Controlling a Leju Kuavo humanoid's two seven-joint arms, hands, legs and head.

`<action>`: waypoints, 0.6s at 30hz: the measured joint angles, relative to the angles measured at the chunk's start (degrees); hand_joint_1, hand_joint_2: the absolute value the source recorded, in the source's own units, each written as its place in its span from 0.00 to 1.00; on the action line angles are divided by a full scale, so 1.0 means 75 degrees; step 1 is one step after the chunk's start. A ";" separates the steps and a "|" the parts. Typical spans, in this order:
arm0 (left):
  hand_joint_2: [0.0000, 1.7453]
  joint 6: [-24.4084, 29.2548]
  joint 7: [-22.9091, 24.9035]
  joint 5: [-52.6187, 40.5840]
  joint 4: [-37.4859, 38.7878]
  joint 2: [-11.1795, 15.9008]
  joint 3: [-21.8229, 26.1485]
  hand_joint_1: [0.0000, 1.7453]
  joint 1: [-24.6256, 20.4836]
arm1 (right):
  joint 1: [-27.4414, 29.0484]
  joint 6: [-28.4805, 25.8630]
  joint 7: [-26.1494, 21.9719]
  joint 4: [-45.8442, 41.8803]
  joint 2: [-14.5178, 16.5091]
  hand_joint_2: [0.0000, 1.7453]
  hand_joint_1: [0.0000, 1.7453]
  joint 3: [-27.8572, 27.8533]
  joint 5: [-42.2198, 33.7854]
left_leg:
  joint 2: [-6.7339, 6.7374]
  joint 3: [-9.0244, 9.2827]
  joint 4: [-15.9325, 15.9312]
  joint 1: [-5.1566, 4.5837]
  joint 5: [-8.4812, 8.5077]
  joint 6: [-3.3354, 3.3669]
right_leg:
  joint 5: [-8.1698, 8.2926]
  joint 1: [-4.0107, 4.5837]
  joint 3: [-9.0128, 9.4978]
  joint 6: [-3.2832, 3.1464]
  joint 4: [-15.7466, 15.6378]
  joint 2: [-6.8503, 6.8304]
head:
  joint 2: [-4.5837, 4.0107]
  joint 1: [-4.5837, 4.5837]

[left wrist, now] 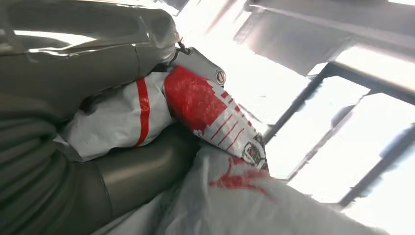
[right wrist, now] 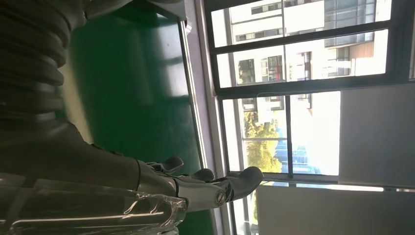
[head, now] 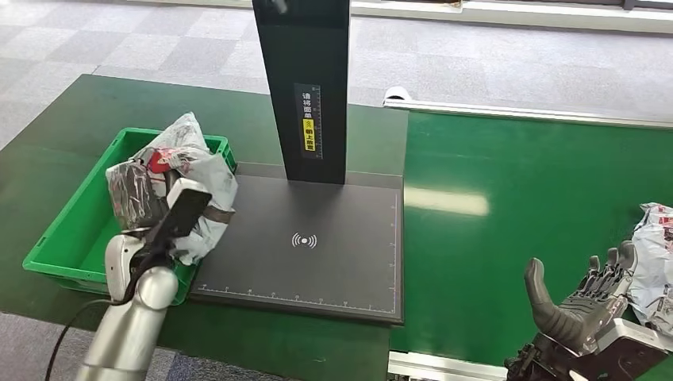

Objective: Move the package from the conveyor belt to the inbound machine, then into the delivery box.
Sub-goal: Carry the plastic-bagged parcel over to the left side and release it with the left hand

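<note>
1. Fingers [left wrist: 63, 68] of the left hand [head: 151, 214] are wrapped around a grey-and-white package [head: 186, 171] with red print, which is held above the near right part of the green delivery box [head: 67, 230], at the left edge of the inbound machine.
2. From the left wrist view, the package [left wrist: 195, 112] is seen crumpled between a thick grey thumb [left wrist: 132, 181] and the fingers, with its plastic pressed against both.
3. Fingers [head: 607, 266] of the right hand [head: 583, 305] are spread apart and raised, and nothing is held in them; the thumb [head: 544, 298] is stood well away from the rest.
4. A second package [head: 655, 254], white with red marks, is seen lying on the green conveyor belt [head: 516, 198], just beside the right hand on its outer side; whether it is touched cannot be told.
5. In the right wrist view, the right hand [right wrist: 195, 183] is extended over the belt [right wrist: 132, 88], with windows [right wrist: 298, 98] seen beyond.
6. The inbound machine's dark scanning plate [head: 317, 246] is laid between box and belt, marked with a white wireless symbol [head: 304, 240]; a black upright post [head: 305, 87] with a yellow label [head: 309, 143] is stood at its far edge.
</note>
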 joint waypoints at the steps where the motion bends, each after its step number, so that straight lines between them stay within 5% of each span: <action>1: 1.00 0.0097 -0.0018 -0.0054 0.0744 0.0177 0.0297 1.00 -0.0352 | 0.0013 -0.0006 0.0028 0.0000 0.0000 1.00 0.00 -0.0001 -0.0001 | 0.0026 0.0000 -0.0001 0.0002 0.0004 -0.0005 | 0.0014 0.0002 -0.0010 -0.0010 0.0002 0.0024 | 0.0000 -0.0002; 7: 1.00 0.0705 -0.0514 0.0146 0.3678 0.0841 0.1425 1.00 -0.1564 | 0.0102 -0.0094 0.0077 0.0000 -0.0015 1.00 0.00 -0.0016 -0.0001 | 0.0065 -0.0021 0.0002 0.0006 0.0009 -0.0013 | 0.0034 0.0007 -0.0045 -0.0014 0.0007 0.0077 | 0.0000 -0.0002; 18: 1.00 0.0730 -0.0530 0.0109 0.4943 0.0991 0.1799 1.00 -0.2064 | 0.0132 -0.0107 0.0132 0.0000 -0.0014 1.00 0.00 0.0022 -0.0004 | 0.0061 -0.0033 0.0002 0.0006 0.0005 -0.0013 | 0.0032 0.0006 -0.0056 -0.0013 0.0003 0.0074 | 0.0000 -0.0004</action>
